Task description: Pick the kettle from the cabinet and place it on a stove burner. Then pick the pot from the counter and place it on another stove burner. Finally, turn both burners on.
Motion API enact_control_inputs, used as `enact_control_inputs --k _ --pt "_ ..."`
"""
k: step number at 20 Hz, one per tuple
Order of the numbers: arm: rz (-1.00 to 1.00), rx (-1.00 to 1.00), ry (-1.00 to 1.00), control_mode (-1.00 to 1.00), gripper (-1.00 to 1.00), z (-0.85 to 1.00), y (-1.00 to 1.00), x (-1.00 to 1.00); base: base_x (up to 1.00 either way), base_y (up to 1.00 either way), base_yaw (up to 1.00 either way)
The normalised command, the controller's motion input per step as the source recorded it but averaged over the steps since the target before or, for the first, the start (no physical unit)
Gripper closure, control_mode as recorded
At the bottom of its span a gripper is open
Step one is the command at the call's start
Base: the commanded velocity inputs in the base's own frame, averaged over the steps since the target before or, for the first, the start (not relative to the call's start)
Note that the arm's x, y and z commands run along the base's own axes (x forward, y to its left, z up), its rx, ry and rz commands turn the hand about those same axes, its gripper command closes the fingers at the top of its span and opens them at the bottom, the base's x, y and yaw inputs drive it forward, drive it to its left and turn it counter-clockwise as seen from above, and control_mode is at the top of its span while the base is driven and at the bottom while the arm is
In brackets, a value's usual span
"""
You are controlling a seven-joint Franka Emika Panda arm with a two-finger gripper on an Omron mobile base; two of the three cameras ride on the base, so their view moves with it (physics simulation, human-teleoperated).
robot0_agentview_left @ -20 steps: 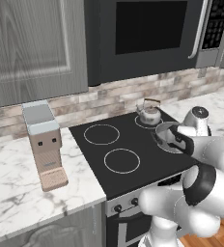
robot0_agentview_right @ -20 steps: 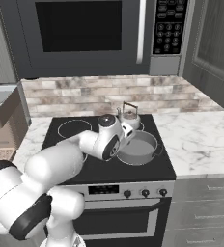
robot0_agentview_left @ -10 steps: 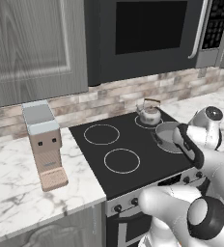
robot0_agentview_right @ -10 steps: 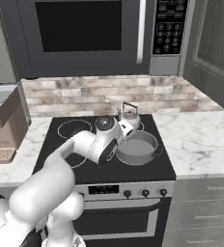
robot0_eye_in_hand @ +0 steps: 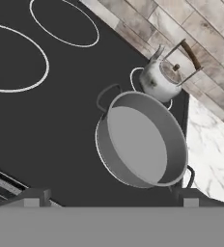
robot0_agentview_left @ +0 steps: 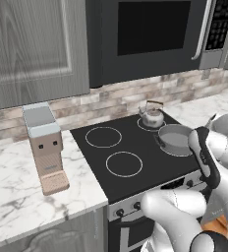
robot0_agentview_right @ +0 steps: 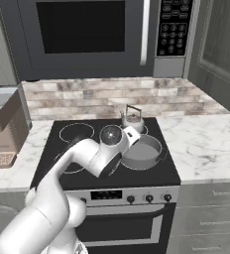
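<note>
The wide grey pot [robot0_eye_in_hand: 143, 144] sits on the front right ring of the black cooktop [robot0_agentview_left: 135, 142], its two dark loop handles free; it also shows from the base cameras as the pot [robot0_agentview_left: 176, 139] [robot0_agentview_right: 142, 151]. Just behind it the small silver kettle [robot0_eye_in_hand: 162, 77] [robot0_agentview_left: 152, 115] [robot0_agentview_right: 133, 118] stands upright on the smallest burner ring [robot0_eye_in_hand: 134, 79], its brown handle arched over the lid. My gripper [robot0_eye_in_hand: 110, 198] is open, its fingertips [robot0_eye_in_hand: 34, 197] far apart with nothing between them. It hovers in front of the pot, clear of the rim.
Two bare white burner rings [robot0_eye_in_hand: 63, 21] [robot0_eye_in_hand: 12, 58] lie on the cooktop's left half. Knobs [robot0_agentview_right: 132, 198] line the stove front. A coffee machine [robot0_agentview_left: 44, 145] stands on the marble counter [robot0_agentview_left: 17, 197] to the left. A microwave [robot0_agentview_right: 87, 30] hangs above and a grey cabinet [robot0_agentview_left: 32, 44] beside it.
My hand has drawn back from the pot's rim, moving right in the left base view. The pot and kettle have stayed on their burners.
</note>
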Motion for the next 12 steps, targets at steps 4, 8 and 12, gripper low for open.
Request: enact_control_inputs --k 4,8,12 --pt "0.0 0.1 -0.08 -1.0 -1.0 0.07 -0.18 -0.53 0.0 0.0 0.0" --pt "0.0 0.11 -0.1 -1.0 -1.0 0.07 -0.23 -0.57 0.0 0.0 0.0" --pt "0.0 0.1 -0.1 -1.0 -1.0 0.04 -0.2 -0.52 0.0 0.0 0.0"
